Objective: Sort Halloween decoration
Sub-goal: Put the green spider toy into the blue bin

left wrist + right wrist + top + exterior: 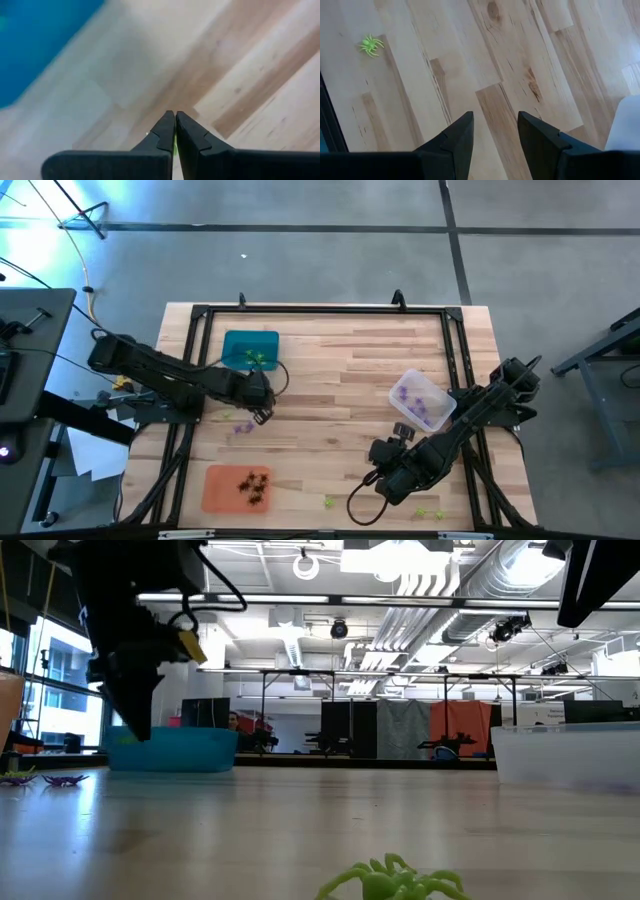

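Note:
My left gripper (262, 410) hangs just near of the teal tray (250, 348), fingers pointing down and shut (174, 131) on a yellow-green spider piece, of which only a sliver shows. Yellow-green pieces lie in the teal tray. Two purple spiders (243, 426) rest on the wood next to it, also seen in the low view (40, 780). My right gripper (383, 455) is open (495, 135) over bare wood, between the clear tray (422, 400) of purple pieces and a loose yellow-green spider (370, 45). The orange tray (238, 487) holds black spiders. My left gripper pinches a yellow-green spider piece (173, 146) between its two fingers. Only a thin green strip shows in the slit between the fingertips. The fingers come from above, pointing down (135, 720), and the piece is up off the wood.
Two more yellow-green spiders lie near the table's near edge (330, 502) (430, 513); one (395, 882) sits close to the low camera. A black frame (320, 310) runs round the tabletop. The middle of the table is bare wood.

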`<state>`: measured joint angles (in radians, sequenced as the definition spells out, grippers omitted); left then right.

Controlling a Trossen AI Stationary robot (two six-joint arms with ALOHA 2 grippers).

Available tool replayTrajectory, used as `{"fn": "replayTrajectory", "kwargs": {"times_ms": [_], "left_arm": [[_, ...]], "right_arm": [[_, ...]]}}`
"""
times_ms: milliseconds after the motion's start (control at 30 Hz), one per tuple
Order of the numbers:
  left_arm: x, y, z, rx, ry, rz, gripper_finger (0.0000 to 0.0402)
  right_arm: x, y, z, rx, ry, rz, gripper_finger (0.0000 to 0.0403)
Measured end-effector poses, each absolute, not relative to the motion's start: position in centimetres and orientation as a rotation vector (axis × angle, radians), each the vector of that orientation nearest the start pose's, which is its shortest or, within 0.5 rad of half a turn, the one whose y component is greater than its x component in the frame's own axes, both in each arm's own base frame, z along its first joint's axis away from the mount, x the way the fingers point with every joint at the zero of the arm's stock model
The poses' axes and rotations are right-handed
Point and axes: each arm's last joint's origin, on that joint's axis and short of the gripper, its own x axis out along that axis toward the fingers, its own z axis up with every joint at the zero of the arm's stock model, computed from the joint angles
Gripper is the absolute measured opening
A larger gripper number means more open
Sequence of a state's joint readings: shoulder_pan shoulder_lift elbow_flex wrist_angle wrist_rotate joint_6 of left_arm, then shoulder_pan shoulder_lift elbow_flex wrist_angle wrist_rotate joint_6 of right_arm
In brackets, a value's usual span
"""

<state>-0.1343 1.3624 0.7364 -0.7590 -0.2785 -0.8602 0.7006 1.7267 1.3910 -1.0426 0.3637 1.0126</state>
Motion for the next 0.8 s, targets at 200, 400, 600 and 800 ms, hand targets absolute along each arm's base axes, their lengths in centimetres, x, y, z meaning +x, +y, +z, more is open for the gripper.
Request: {"fn": "replayTrajectory", "kwargs": {"times_ms": [200,400,600,800], "left_arm": [[20.6,0.4,20.6,-0.343,1.104,0.759,0.0000],[20.2,4.9,22.3,-0.259,1.082,0.853,0.0000],[19.8,8.4,21.9,-0.217,1.144,0.846,0.0005],[19.7,9.8,21.9,-0.222,1.121,0.870,0.0047]], "right_arm": [[26.0,20.6,24.7,0.196,1.143,-0.317,0.0149],[26.0,20.6,24.7,0.197,1.142,-0.317,0.0149],[26.1,20.6,24.7,0.199,1.140,-0.315,0.0149],[26.1,20.6,24.7,0.199,1.140,-0.315,0.0149]]}}
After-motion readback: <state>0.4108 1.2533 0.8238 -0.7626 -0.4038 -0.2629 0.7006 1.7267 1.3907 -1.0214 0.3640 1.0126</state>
